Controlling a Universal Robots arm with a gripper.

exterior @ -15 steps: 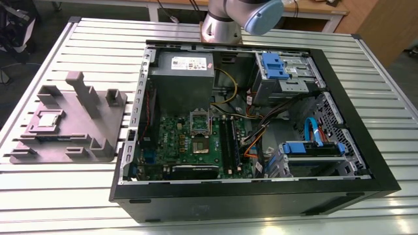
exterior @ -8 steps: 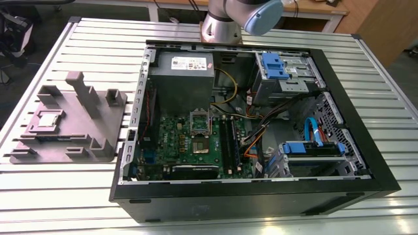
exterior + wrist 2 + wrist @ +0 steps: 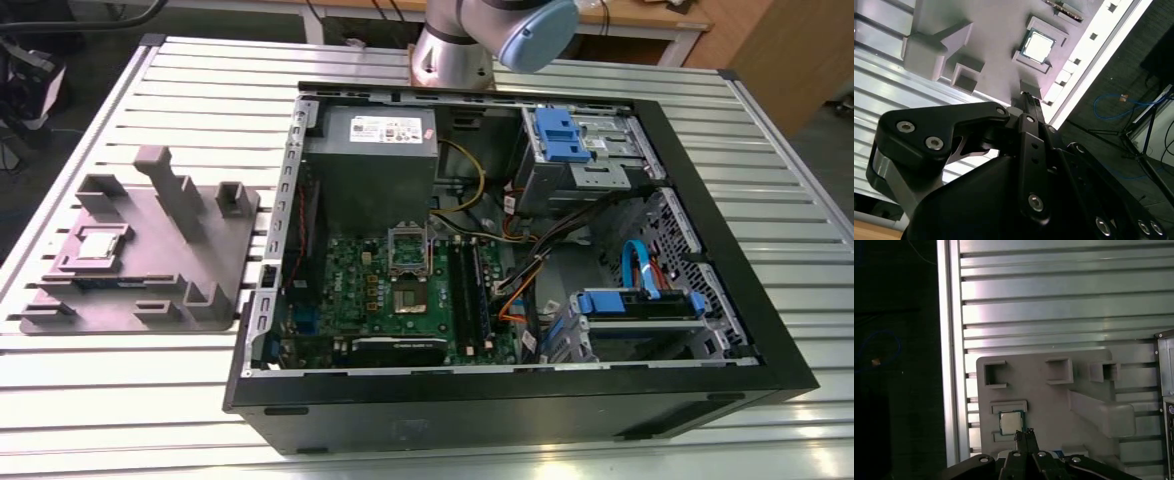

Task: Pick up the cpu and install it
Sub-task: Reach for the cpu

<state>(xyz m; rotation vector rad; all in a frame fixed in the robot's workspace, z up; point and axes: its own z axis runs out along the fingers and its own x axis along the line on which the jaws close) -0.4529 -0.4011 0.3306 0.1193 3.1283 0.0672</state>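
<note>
Cpu (image 3: pixel 1011 422) lies flat in its square recess on the grey tray (image 3: pixel 1054 405), on the bench beside the open computer case (image 3: pixel 534 400). End effector (image 3: pixel 1025 432) hangs over the tray, fingers pressed together, holding nothing. Judgement: the pick wants fingers spread past the chip, centred, squared to its edges, lowered level, and a light grip on its sides.

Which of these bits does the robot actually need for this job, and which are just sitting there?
Part of the job: cpu, lying in the grey tray; gripper near it; green motherboard in the open case.
Just lying about: grey power supply box; blue drive brackets; cables.
</note>
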